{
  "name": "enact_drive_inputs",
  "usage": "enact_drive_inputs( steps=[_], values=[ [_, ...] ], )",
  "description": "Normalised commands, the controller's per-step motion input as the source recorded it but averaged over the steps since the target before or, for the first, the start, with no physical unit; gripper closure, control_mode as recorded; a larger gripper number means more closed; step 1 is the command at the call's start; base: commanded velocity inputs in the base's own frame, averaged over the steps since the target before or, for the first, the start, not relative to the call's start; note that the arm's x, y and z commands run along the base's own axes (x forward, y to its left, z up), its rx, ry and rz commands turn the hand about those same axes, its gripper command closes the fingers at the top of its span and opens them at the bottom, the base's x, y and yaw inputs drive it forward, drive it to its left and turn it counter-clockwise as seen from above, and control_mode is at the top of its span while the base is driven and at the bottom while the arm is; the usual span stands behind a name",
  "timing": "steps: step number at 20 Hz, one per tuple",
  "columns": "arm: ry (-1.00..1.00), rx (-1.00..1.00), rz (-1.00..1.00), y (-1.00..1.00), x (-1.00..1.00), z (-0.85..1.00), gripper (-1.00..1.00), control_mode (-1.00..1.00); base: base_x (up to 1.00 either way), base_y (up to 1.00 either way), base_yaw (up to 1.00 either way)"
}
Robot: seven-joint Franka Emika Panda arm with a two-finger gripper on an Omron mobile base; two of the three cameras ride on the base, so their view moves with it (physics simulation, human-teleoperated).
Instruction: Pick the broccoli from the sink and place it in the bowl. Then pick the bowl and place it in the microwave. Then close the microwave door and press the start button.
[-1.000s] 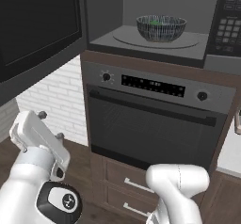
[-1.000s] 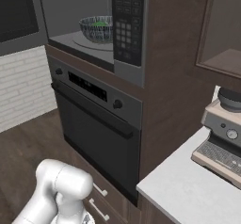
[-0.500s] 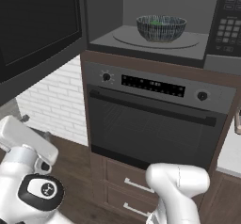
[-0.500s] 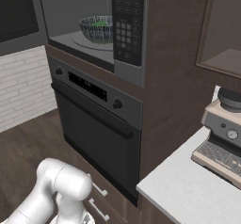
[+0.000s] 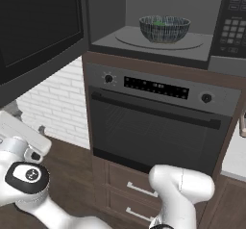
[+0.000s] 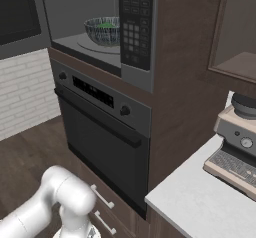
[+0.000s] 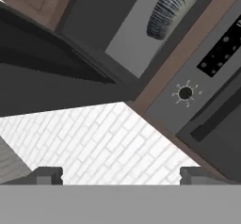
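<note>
The two-finger gripper [image 7: 120, 175] holds its jaws spread wide with nothing between them; in the hand view its two small dark fingertips [image 7: 47, 175] stand far apart at the bottom edge, at about seven and five o'clock. Between and above them lies the white brick wall [image 7: 101, 143]. Toward one o'clock in that view the wide black microwave [image 7: 136, 44] shows its grey cavity, with the round dark grey bowl with fine pale radial stripes [image 7: 170, 10] resting inside, while the wide black microwave door [image 7: 52, 75] stands swung open toward ten o'clock. At three o'clock sits the black oven [image 7: 207, 86] with its round knob [image 7: 185, 93]. In the left base view the bowl [image 5: 164, 28] sits on the round glass turntable [image 5: 166, 41] at twelve o'clock, the open door [image 5: 41, 28] at ten o'clock, the pale-buttoned keypad [image 5: 231, 28] at two o'clock, and the oven [image 5: 158, 127] directly beneath. In the right base view a small bright green broccoli floret [image 6: 106, 25] shows inside the bowl [image 6: 102, 31], just left of the keypad [image 6: 131, 34]; a beige and grey espresso machine [image 6: 236, 142] stands on the pale speckled counter [image 6: 200, 202] at four o'clock.
</note>
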Motion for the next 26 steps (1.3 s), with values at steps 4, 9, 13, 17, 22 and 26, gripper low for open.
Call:
enact_drive_inputs(
  steps=[4, 9, 13, 17, 22, 26],
  values=[
    [-0.05, 0.00, -0.09, 0.21, 0.61, -0.02, -1.00, -1.00, 0.00, 0.00, 0.00],
    [-0.17, 0.00, -0.05, 0.22, 0.48, 0.00, -1.00, -1.00, 0.00, 0.00, 0.00],
    [-0.23, 0.00, -0.05, 0.12, 0.21, 0.00, -1.00, -1.00, 0.00, 0.00, 0.00],
    [-0.16, 0.12, -0.02, 0.00, 0.02, 0.02, -1.00, -1.00, 0.00, 0.00, 0.00],
    [-0.14, 0.15, 0.00, -0.10, 0.00, 0.21, -1.00, -1.00, 0.00, 0.00, 0.00],
    [-0.20, 0.07, 0.00, -0.33, 0.00, 0.38, -1.00, -1.00, 0.00, 0.00, 0.00]
  ],
)
